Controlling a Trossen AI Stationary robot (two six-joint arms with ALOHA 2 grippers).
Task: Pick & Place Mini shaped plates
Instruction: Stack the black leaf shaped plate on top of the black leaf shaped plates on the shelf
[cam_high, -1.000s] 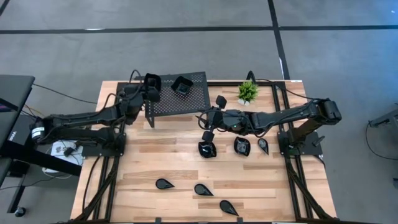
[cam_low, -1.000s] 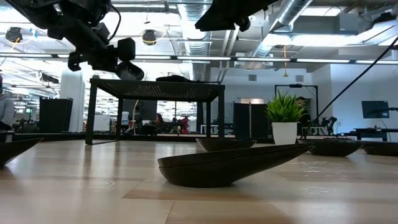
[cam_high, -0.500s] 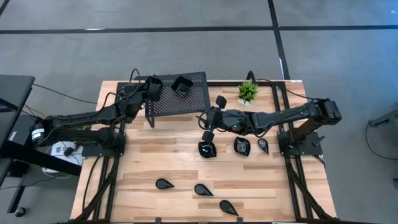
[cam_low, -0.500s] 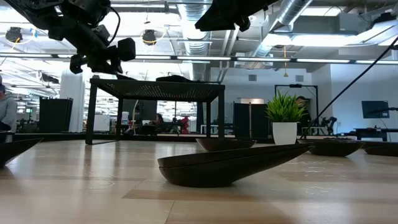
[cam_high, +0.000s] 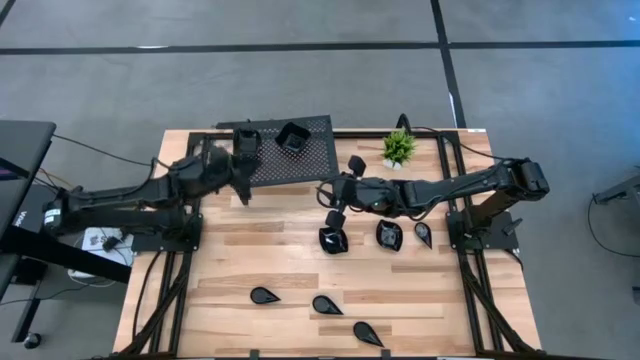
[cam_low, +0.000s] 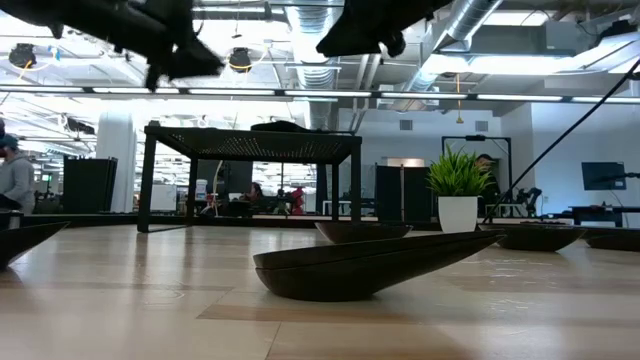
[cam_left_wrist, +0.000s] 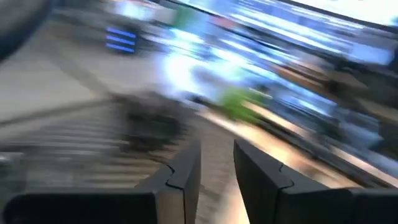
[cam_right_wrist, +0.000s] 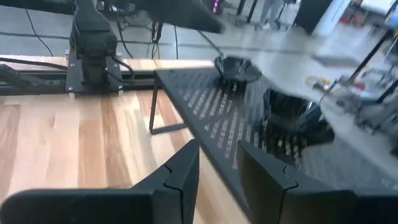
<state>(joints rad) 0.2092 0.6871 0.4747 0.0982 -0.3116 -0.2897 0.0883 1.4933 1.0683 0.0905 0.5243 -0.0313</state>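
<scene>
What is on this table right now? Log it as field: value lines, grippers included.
stand: black perforated stand, far side of the table
on stand: left plate, right plate
on table: two squarish plates, four teardrop plates
plant: potted plant, right of the stand
left gripper: open, empty, by the stand's left corner
right gripper: open, empty, mid-table, facing the stand

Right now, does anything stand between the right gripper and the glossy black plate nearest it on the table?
Nothing visible does. The right gripper hangs open beside the black perforated metal stand; only bare wooden table separates it from the glossy black plate.
</scene>
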